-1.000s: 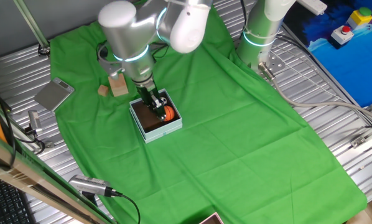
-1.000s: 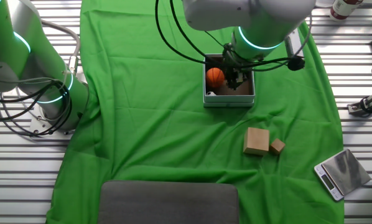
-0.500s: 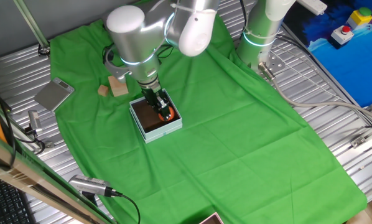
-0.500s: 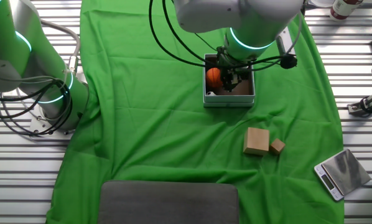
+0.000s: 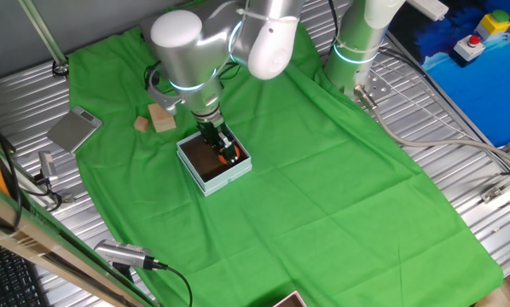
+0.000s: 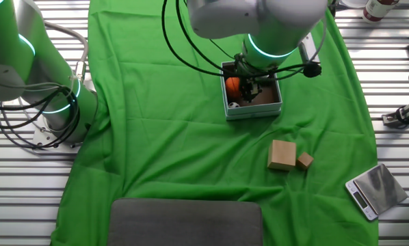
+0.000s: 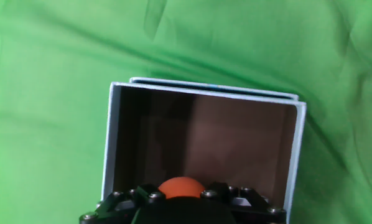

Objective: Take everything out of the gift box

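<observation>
The gift box (image 5: 205,176) (image 6: 254,109) (image 7: 109,143) stands on the green cloth, pale blue outside and dark brown inside. My gripper (image 5: 225,152) (image 6: 245,86) (image 7: 181,195) reaches down into it. The orange basketball (image 6: 232,85) (image 7: 181,185) sits between the fingers, which press close on both its sides. A small white patch of the soccer ball (image 6: 234,104) shows in the box's near left corner; the near wall hides the rest. Two tan wooden blocks (image 6: 282,154) (image 5: 162,118) lie on the cloth outside the box.
A silver scale (image 6: 375,190) (image 5: 74,129) lies off the cloth's edge near the blocks. A flat grey plate (image 6: 186,222) lies at the front edge in the other fixed view. A second arm's base (image 5: 357,43) stands behind the cloth.
My gripper moved a little inside the box, and the basketball still sits between the fingers. The box has shifted and turned slightly on the cloth.
</observation>
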Available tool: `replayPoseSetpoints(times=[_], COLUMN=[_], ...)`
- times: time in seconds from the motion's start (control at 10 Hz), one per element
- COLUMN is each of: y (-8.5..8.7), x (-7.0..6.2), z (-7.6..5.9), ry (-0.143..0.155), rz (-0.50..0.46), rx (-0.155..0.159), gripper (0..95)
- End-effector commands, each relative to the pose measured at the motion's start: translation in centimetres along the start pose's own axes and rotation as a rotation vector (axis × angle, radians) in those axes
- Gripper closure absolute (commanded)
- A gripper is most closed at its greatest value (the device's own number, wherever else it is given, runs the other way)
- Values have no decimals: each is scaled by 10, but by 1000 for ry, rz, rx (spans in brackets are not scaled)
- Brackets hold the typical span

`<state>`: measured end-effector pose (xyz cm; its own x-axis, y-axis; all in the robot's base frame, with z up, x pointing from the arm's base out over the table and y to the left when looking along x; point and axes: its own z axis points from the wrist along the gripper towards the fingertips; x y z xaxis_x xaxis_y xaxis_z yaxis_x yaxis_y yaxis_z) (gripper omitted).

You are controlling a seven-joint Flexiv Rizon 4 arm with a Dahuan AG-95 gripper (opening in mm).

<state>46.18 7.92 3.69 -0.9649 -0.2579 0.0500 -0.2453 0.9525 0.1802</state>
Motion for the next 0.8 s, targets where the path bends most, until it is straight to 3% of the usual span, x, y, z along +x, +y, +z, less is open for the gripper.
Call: replayPoseSetpoints(times=[0.1, 0.8], y=[0, 3], x=[-1, 2], z=[0, -5], ry=[13, 32], rz=[-19, -48], rx=[15, 20], gripper=[950, 950])
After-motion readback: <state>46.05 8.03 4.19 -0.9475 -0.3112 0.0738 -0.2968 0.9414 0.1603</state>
